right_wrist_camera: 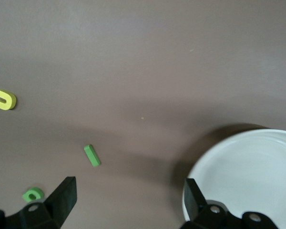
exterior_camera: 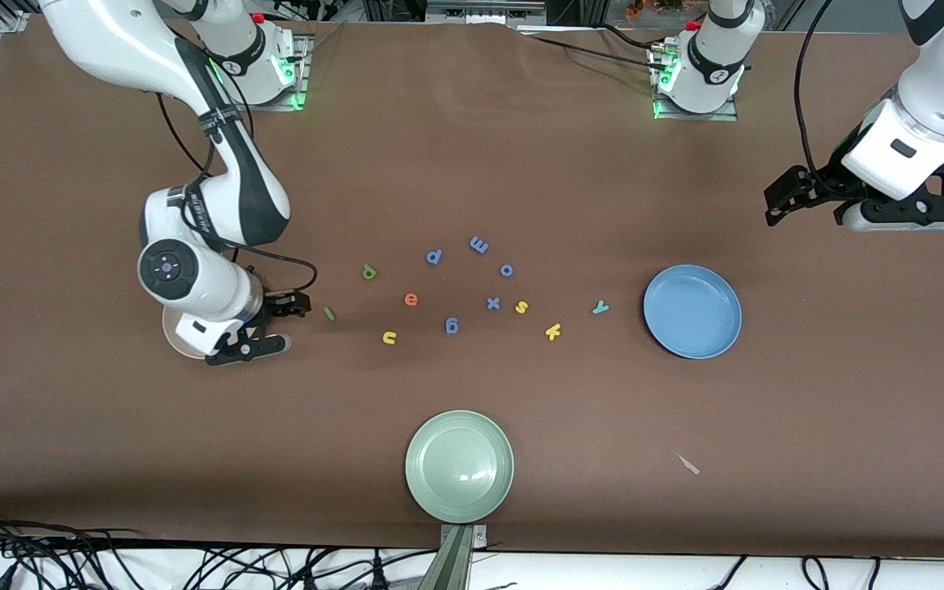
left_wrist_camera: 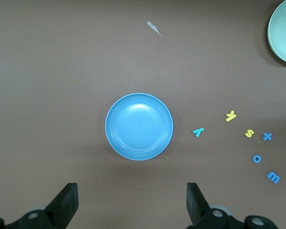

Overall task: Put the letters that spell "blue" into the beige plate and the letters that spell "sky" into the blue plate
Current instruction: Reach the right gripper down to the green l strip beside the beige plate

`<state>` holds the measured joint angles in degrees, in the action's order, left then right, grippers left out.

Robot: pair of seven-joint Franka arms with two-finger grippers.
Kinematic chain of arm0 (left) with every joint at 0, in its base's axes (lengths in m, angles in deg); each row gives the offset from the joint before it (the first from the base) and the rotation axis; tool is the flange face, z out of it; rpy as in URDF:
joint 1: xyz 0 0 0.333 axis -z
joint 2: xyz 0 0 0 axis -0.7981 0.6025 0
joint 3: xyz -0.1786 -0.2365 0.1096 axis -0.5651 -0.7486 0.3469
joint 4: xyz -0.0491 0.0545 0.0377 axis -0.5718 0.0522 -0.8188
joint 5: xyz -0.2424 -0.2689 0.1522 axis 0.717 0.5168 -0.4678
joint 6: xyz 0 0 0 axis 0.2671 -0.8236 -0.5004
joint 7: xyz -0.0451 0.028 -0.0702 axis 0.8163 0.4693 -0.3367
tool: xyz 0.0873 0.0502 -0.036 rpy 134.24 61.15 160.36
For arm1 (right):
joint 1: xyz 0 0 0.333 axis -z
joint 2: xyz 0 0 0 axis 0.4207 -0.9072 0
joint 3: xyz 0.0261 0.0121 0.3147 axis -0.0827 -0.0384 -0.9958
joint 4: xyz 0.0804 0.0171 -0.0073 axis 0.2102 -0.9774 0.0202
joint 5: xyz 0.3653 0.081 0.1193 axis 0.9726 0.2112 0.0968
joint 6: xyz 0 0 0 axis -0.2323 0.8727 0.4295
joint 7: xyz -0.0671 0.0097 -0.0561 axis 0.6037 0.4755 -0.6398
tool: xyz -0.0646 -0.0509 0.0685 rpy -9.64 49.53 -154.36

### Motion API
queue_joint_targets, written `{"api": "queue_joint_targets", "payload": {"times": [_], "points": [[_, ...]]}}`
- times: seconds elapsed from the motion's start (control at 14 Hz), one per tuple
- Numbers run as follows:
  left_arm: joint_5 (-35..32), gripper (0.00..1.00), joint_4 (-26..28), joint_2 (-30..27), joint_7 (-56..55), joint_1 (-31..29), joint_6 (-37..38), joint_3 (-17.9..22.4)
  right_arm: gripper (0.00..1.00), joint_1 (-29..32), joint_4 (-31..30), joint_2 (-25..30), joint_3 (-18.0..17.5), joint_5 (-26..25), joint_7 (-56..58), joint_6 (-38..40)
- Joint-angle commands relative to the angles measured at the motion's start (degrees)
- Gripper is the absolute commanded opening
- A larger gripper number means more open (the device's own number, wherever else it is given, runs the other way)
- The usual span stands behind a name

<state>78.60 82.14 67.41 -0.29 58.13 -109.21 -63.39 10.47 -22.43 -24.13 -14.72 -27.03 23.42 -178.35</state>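
Observation:
The beige plate [exterior_camera: 170,338] lies at the right arm's end of the table, mostly hidden under that arm's hand; its rim [right_wrist_camera: 248,176] shows in the right wrist view. My right gripper [exterior_camera: 248,351] [right_wrist_camera: 128,200] hangs open and empty beside it. Close by lie the bar l [exterior_camera: 329,313] [right_wrist_camera: 92,155], green b [exterior_camera: 369,272] [right_wrist_camera: 33,194], orange e [exterior_camera: 410,300] and yellow u [exterior_camera: 389,337] [right_wrist_camera: 4,99]. Yellow s [exterior_camera: 522,307] [left_wrist_camera: 249,133], yellow k [exterior_camera: 553,331] [left_wrist_camera: 230,116] and teal y [exterior_camera: 600,307] [left_wrist_camera: 198,131] lie beside the blue plate [exterior_camera: 692,311] [left_wrist_camera: 138,126]. My left gripper [exterior_camera: 919,211] [left_wrist_camera: 132,205] waits high, open, empty.
Several periwinkle letters [exterior_camera: 478,244] are scattered among the task letters at mid-table. A pale green plate [exterior_camera: 459,465] sits near the front camera's edge. A small pale scrap [exterior_camera: 688,465] lies nearer to the front camera than the blue plate.

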Motion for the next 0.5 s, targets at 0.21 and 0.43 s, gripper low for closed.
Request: {"api": "queue_joint_targets", "payload": {"times": [0.21,0.43], "points": [[0.54,1.0,0.57,-0.52,0.48,0.1,-0.28,0.04,1.0,-0.7,-14.95,2.47,-2.55,0.57,-0.22,-15.91],[0.54,1.0,0.57,-0.61,0.39,0.18,-0.28,0.04,1.0,-1.93,-14.87,0.89,-2.64,-0.04,-0.04,-16.7]]}}
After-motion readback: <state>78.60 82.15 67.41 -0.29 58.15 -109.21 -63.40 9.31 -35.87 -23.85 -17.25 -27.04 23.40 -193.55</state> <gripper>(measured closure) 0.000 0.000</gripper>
